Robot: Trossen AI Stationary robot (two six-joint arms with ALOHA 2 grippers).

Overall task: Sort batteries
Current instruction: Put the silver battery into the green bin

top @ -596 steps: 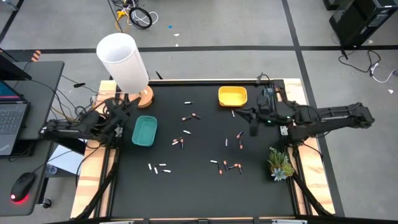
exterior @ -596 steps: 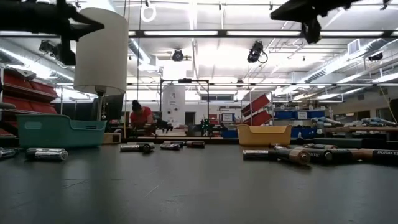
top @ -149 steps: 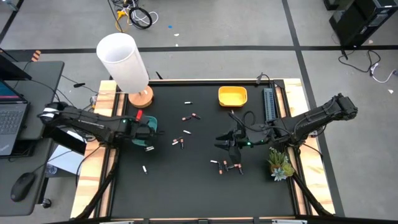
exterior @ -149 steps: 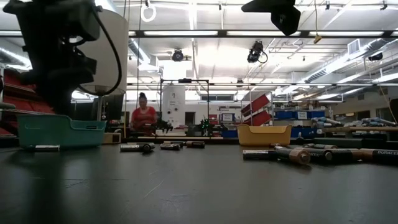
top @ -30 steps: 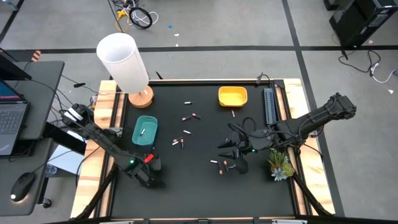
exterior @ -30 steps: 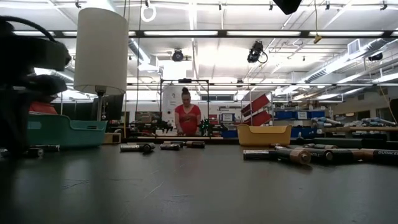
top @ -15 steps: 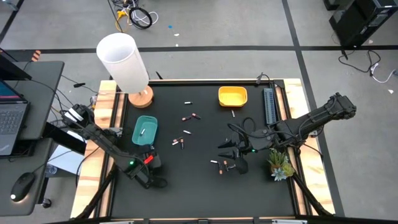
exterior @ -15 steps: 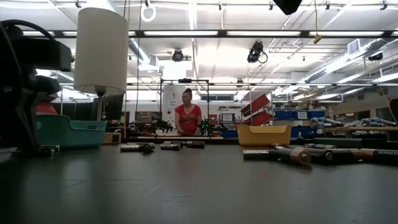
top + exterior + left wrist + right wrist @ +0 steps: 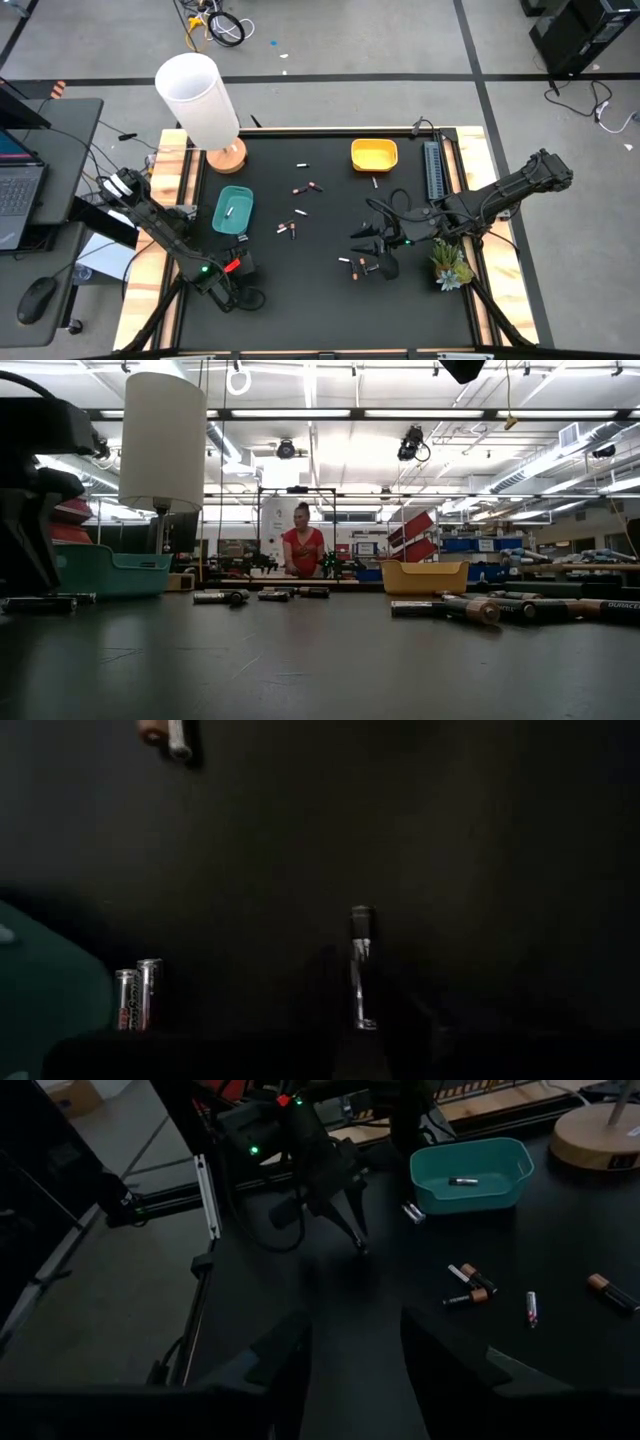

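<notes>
My left gripper (image 9: 238, 270) is low over the black mat near its near left corner, closed. A silver battery (image 9: 362, 965) is held between its fingers; the battery also shows in the low view (image 9: 40, 603). Two more silver batteries (image 9: 135, 1000) lie beside the teal bowl (image 9: 232, 210), which holds one white battery (image 9: 229, 212). My right gripper (image 9: 350, 1370) is open and empty above several dark red-ended batteries (image 9: 362, 265). Other batteries (image 9: 288, 230) lie scattered mid-mat. The yellow bowl (image 9: 374, 155) stands at the far side.
A white lamp (image 9: 198, 100) on a wooden foot stands at the far left corner. A green plant sprig (image 9: 450, 262) and a grey strip (image 9: 432, 168) sit at the right edge. A person in red (image 9: 303, 550) stands far behind the table.
My left gripper has shifted a little toward the table's near left corner, staying low over the mat by the silver battery. My right arm has kept still.
</notes>
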